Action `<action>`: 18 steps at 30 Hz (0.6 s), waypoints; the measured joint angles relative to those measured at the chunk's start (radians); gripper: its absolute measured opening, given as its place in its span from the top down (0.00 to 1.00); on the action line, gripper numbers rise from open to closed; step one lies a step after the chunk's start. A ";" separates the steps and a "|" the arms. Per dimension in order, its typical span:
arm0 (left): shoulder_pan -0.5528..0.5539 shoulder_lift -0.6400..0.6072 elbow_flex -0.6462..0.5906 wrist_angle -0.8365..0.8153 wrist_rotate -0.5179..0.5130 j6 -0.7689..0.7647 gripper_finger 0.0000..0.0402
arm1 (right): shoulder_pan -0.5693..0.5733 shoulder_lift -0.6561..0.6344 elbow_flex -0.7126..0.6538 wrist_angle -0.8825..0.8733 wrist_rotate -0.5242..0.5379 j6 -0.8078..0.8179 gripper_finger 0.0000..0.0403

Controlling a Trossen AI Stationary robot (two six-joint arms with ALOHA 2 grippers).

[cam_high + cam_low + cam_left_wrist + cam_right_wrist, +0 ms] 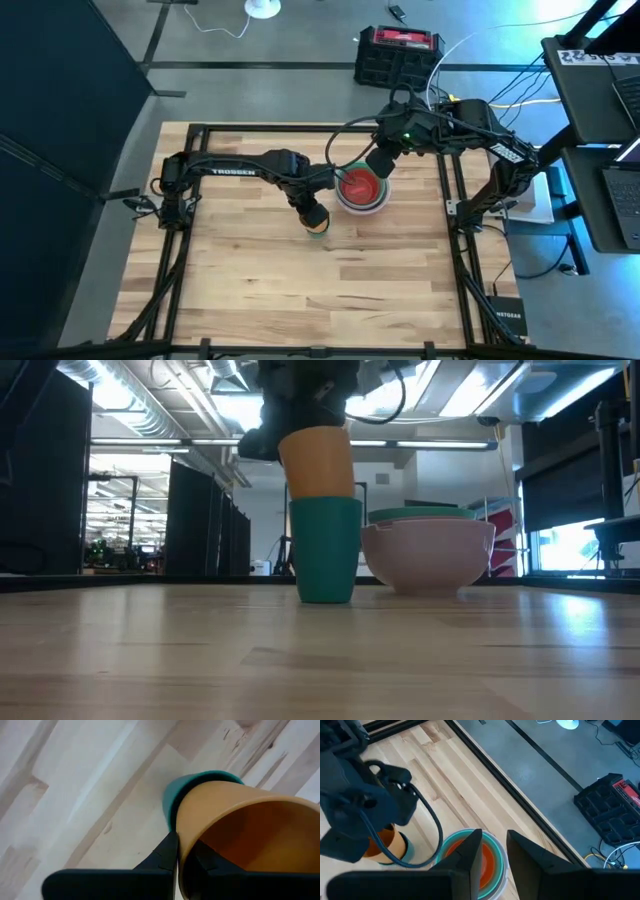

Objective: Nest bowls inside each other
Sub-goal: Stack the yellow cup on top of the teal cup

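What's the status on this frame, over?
Left gripper shut on orange cup, partly in teal cup. Right gripper open above nested bowls. Nothing in the way.

Wood and plastic under my cameras

I'm looking at a table (250,260) of pale jointed wood planks, smooth with a soft sheen; the orange cup (240,835) and teal cup (326,550) are showing matt smooth plastic, the nested bowls (430,550) are reading as smooth plastic too, and the fingers (465,855) are looking matt black.
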 joint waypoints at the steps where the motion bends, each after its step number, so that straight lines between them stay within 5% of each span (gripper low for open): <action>1: -0.002 0.004 0.000 0.001 0.001 0.000 1.00 | 0.000 0.000 0.000 0.000 0.000 0.000 0.82; 18: -0.017 0.026 -0.001 0.023 0.010 0.013 1.00 | 0.000 0.000 0.000 0.000 0.000 0.000 0.82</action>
